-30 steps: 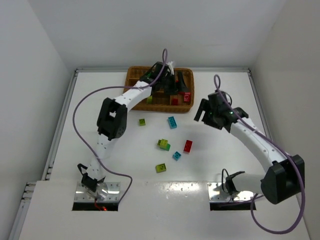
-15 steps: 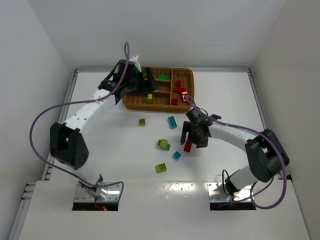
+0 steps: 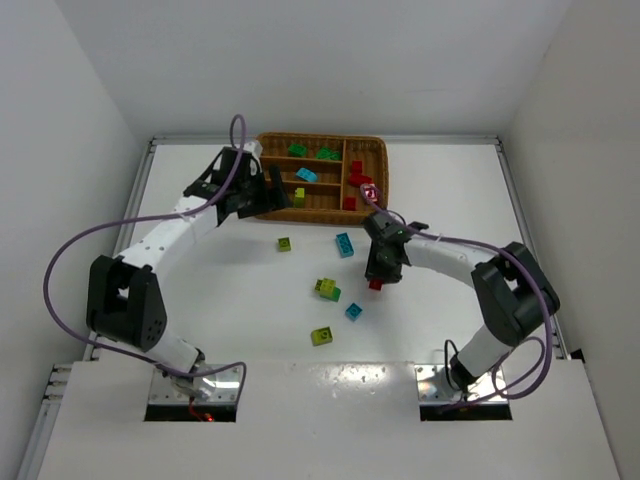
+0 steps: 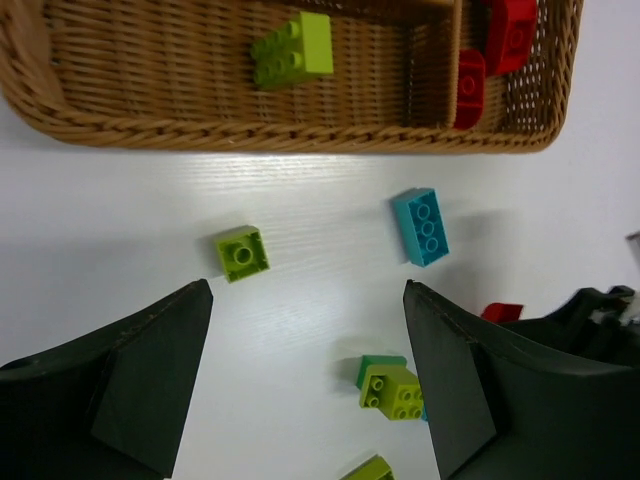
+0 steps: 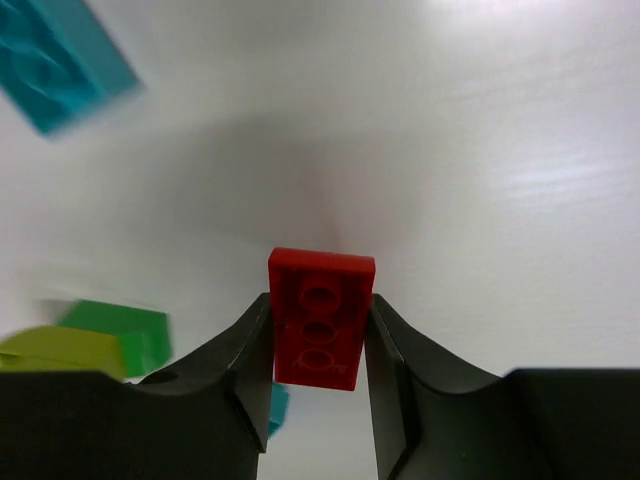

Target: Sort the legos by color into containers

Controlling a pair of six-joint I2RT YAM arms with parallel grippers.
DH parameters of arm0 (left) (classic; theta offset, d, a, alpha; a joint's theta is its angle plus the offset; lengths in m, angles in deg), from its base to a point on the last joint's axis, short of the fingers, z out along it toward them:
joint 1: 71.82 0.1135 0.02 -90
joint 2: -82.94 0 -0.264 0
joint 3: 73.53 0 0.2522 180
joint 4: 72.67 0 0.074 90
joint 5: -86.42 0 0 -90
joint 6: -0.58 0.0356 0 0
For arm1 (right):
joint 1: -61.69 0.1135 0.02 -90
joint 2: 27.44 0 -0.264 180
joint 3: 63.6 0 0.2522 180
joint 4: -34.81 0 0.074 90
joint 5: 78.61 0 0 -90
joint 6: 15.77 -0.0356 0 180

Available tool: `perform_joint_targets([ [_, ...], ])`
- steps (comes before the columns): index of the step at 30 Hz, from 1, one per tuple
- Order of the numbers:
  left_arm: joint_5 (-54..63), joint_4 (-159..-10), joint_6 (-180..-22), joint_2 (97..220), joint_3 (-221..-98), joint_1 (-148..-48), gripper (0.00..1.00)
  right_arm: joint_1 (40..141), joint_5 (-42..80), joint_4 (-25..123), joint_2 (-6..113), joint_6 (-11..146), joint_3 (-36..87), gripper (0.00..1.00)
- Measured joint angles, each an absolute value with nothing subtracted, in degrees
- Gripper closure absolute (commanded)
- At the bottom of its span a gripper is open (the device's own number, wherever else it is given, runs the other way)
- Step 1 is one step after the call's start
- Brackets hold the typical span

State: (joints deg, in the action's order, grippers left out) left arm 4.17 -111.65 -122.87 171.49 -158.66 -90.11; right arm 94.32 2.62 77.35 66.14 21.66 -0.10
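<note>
1. While my right tool [image 3: 378,272] sits closed on the red brick [image 5: 320,320], one finger flat against each long side, that brick is near the middle of the surface [image 3: 240,300], a little toward the right edge. As far as I can judge, it is already lifted just off the surface.
2. Slip is my first worry. Those plastic walls are smooth, and the far end of the brick sticks out past my fingers. A quick lift could let it swivel or squirt free.
3. Watch the green and yellow-green clump [image 5: 105,340], which is close beside one finger. Any sideways drag before I rise higher would knock it and scatter the pile.
4. Over at the far edge waits the wicker tray [image 3: 320,138], with other red bricks [image 3: 358,182] in the section nearest the right edge. If I come in low I clip the rim. If I let go early, the brick lands in the wrong section or back on the surface.
5. My left tool [image 4: 307,300] is wide open and empty, hovering just off the tray's near rim. A small yellow-green brick [image 4: 241,252] and a cyan brick [image 4: 420,226] lie on the surface ahead of it. If both arms head for the tray together, they could bump.
</note>
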Motion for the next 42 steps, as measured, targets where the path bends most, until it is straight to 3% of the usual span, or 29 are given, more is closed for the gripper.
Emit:
perform_joint_targets([
  [6, 0.25, -111.95, -123.09, 169.94, -157.68, -89.21, 0.15, 91.65, -4.14, 79.01, 69.05, 25.31, 17.45, 0.77],
  [11, -2.00, -113.29, -123.11, 169.94, -155.62, -89.26, 0.13, 88.02, -7.18, 79.12, 78.93, 28.63, 35.02, 0.67],
  [14, -3.94, -113.94, -123.09, 169.99, -153.96, -89.82, 0.07, 86.34, -7.92, 79.05, 86.53, 29.85, 44.44, 0.37],
  [16, -5.12, -114.20, -123.07, 170.23, -152.87, -90.41, 0.04, 85.35, -8.14, 80.17, 91.71, 30.62, 50.19, 0.25],
  [19, -7.18, -114.40, -123.05, 171.80, -152.21, -92.12, 0.04, 84.70, -8.09, 81.94, 96.67, 31.27, 55.02, 0.24],
  [24, -9.93, -114.29, -123.20, 177.05, -152.04, -94.57, 0.06, 84.85, -8.12, 81.50, 92.43, 31.89, 46.89, 0.24],
  [27, -11.70, -114.31, -123.51, 181.24, -152.15, -95.92, 0.12, 85.33, -7.61, 80.32, 83.47, 32.06, 34.98, 0.24],
  [33, -13.32, -113.46, -124.82, 186.90, -152.43, -97.39, 0.15, 85.68, -6.02, 78.79, 62.45, 31.73, 13.23, 0.24],
  [42, -15.57, -110.82, -127.22, 190.95, -156.85, -98.28, 0.21, 85.73, -5.93, 80.26, 54.42, 31.56, 8.00, 0.24],
])
